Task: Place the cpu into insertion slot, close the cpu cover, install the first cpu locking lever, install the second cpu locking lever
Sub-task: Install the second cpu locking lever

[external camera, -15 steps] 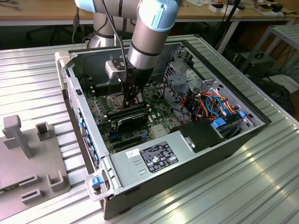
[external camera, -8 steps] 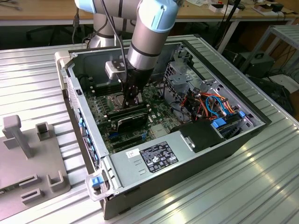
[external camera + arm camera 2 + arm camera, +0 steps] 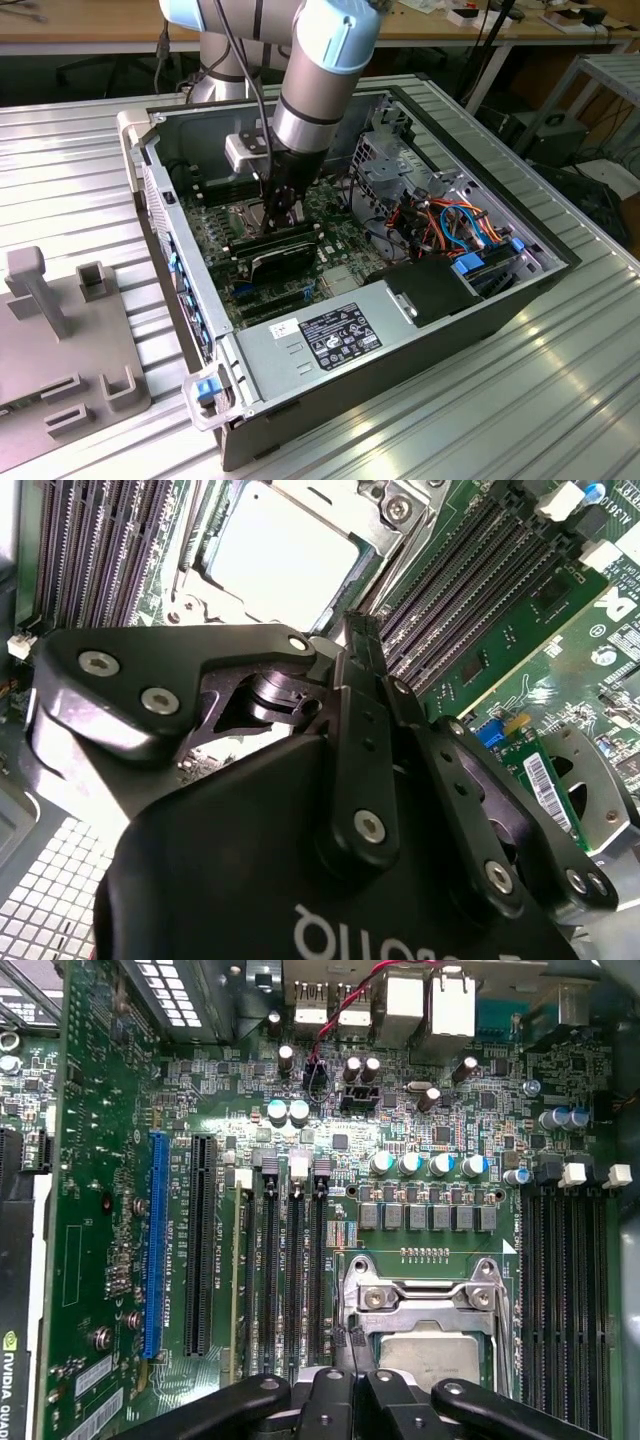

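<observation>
We see the cpu (image 3: pixel 285 555) seated in the insertion slot (image 3: pixel 385 1335), the cpu cover (image 3: pixel 430 1300) lying down over its edges. Our gripper (image 3: pixel 345 645) hovers beside it, fingers pressed together on nothing; its body hides part of the socket.

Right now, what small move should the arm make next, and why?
Probably a short descent beside the cpu cover to work a locking lever. The cover looks closed over the seated cpu, and the gripper hovers just above it, jaws shut. I cannot tell where the levers stand.
</observation>
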`<state>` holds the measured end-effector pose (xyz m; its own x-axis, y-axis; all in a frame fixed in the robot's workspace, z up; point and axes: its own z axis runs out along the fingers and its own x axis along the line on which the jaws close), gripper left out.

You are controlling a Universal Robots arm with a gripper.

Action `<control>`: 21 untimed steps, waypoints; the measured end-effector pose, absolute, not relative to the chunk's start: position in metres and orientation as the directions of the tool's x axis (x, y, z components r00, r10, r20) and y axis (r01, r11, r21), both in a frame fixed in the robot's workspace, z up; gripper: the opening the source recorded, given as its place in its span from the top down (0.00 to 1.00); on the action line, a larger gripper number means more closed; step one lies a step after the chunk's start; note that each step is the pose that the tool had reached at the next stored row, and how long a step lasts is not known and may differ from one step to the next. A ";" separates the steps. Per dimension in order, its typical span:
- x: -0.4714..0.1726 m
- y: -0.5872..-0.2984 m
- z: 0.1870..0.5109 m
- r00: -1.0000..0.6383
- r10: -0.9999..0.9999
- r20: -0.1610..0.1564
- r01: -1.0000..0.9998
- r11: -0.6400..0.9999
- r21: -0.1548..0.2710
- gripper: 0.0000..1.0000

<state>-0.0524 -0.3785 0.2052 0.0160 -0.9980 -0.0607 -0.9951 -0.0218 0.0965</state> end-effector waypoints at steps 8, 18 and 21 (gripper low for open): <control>-0.052 -0.378 0.204 0.017 -0.998 -0.062 -0.995 -0.023 0.096 0.89; -0.052 -0.377 0.202 0.017 -0.998 -0.063 -0.995 -0.023 0.096 0.89; -0.052 -0.377 0.201 0.017 -0.998 -0.065 -0.995 -0.023 0.096 0.89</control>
<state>-0.0524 -0.3767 0.2009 0.0173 -0.9978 -0.0647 -0.9951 -0.0235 0.0964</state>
